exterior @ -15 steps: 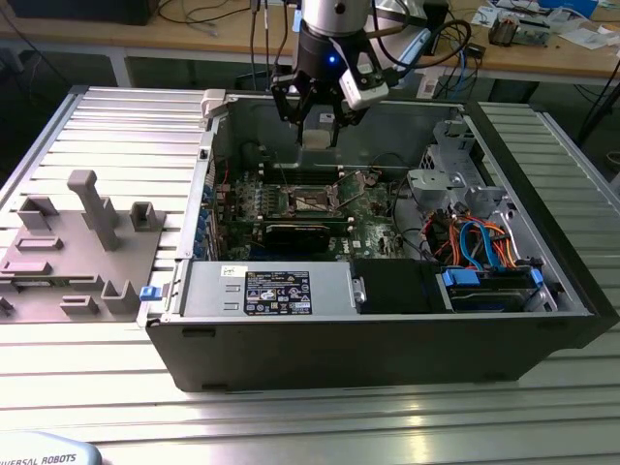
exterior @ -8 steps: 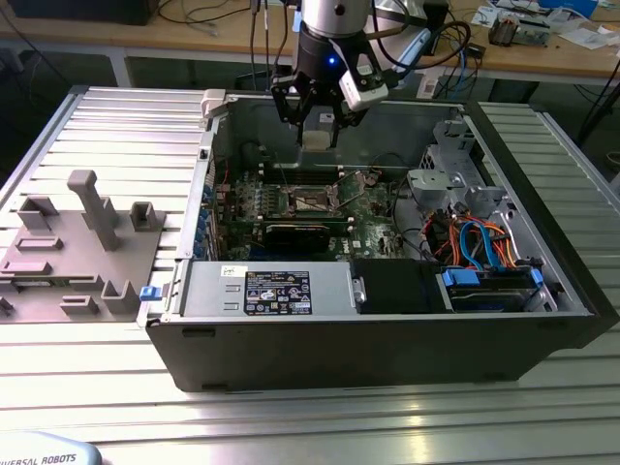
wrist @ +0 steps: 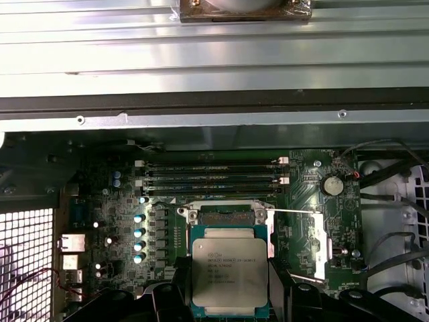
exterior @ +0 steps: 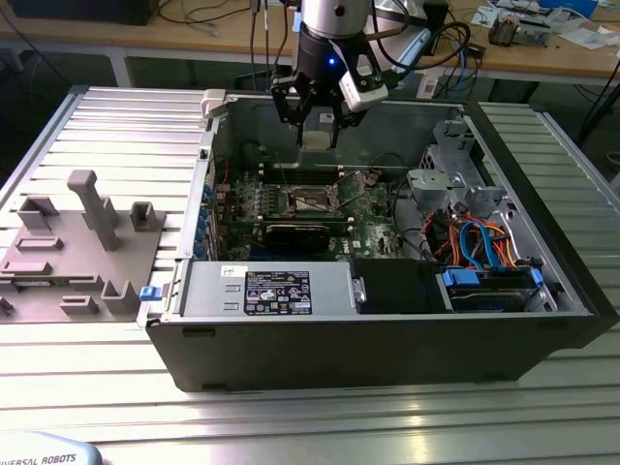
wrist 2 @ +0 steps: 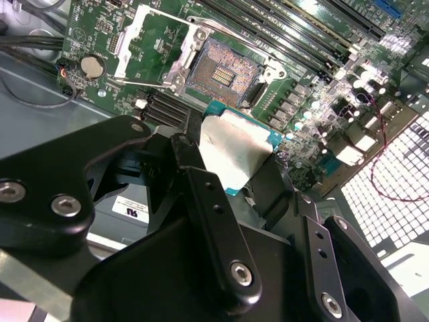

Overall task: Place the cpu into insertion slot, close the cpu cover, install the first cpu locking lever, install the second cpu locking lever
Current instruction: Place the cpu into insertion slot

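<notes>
One gripper (exterior: pixel 317 124) hangs upright above the insertion slot (wrist 2: pixel 224 72) — cpu (wrist: pixel 230 270) clamped.

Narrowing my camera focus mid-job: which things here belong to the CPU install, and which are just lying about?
Job: tool, shut on cpu; insertion slot; cpu cover, swung open.
Lying about: memory slots; coin battery; power supply; grey fixture plate.

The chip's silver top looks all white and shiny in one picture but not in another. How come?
In the second wrist view the cpu, held between the jaws, catches the light, so its top glares pale; in the first wrist view it is evenly lit and its print shows; in the exterior view the ribbed metal table glares white too.
</notes>
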### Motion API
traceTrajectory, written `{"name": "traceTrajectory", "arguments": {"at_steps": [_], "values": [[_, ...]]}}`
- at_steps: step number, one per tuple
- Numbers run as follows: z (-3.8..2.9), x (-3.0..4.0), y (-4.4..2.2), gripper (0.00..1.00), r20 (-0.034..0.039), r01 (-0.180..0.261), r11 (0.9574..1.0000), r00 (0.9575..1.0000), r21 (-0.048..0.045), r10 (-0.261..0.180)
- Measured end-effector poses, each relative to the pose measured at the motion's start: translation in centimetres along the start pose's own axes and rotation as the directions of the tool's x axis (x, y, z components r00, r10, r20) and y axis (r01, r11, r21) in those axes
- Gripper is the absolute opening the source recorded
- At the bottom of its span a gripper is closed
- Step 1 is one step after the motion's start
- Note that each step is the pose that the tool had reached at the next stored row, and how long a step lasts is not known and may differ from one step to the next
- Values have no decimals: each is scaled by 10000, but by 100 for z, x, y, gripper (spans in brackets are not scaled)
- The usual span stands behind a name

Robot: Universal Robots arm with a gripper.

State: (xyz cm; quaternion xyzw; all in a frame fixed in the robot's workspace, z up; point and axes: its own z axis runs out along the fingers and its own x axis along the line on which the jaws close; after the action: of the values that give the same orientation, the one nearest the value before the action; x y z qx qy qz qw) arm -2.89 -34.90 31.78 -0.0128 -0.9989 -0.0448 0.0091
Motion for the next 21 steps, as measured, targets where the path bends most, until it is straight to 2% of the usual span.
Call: {"name": "traceTrajectory", "arguments": {"at_steps": [8,21], "values": [[1,0,0,54,2,-23,10000,10000,0,23],[2,0,0,54,37,-415,9991,9991,-9,415]]}}
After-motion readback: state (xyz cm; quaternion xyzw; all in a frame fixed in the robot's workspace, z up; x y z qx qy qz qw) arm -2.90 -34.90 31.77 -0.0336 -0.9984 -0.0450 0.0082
